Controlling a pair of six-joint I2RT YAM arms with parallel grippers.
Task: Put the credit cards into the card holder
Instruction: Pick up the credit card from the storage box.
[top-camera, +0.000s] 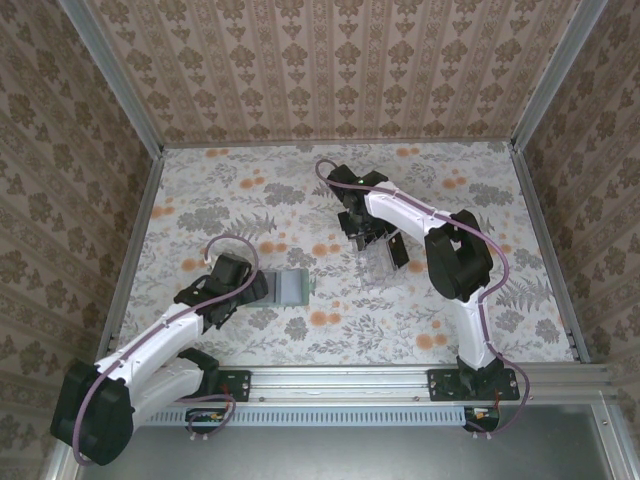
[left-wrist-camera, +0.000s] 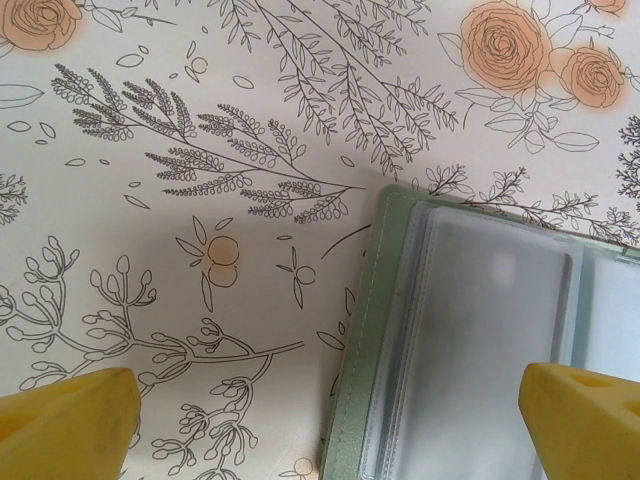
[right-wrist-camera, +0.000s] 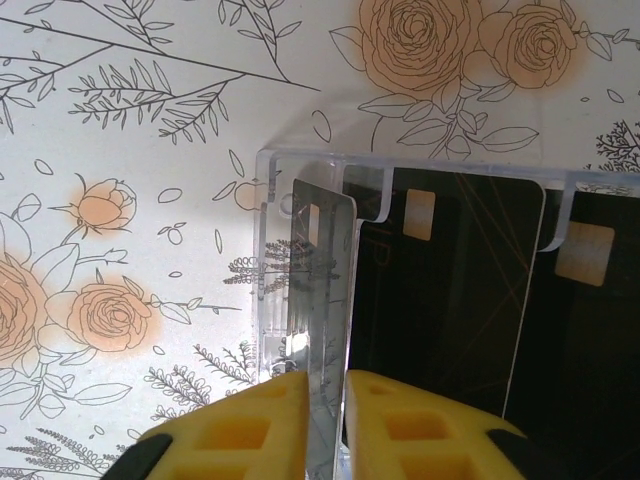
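We lose the lower part of the clear plastic rack (right-wrist-camera: 270, 250) behind the yellow right fingers (right-wrist-camera: 250, 430), which are closing on its end card (right-wrist-camera: 325, 280), thin and seen nearly edge-on. Glossy black credit cards (right-wrist-camera: 450, 300) stand in the rack. Well apart from the rack, on the left arm's side, lies the flat grey-green card holder (left-wrist-camera: 360, 340), stitched, its clear pockets cut off by the frame. The left fingers (left-wrist-camera: 70, 420) are wide apart astride its edge.

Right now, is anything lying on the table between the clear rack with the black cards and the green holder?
Nothing visible does. From above, only flowered table lies between the clear rack and the card holder. The left gripper hovers open over the holder's left edge, outside that path.
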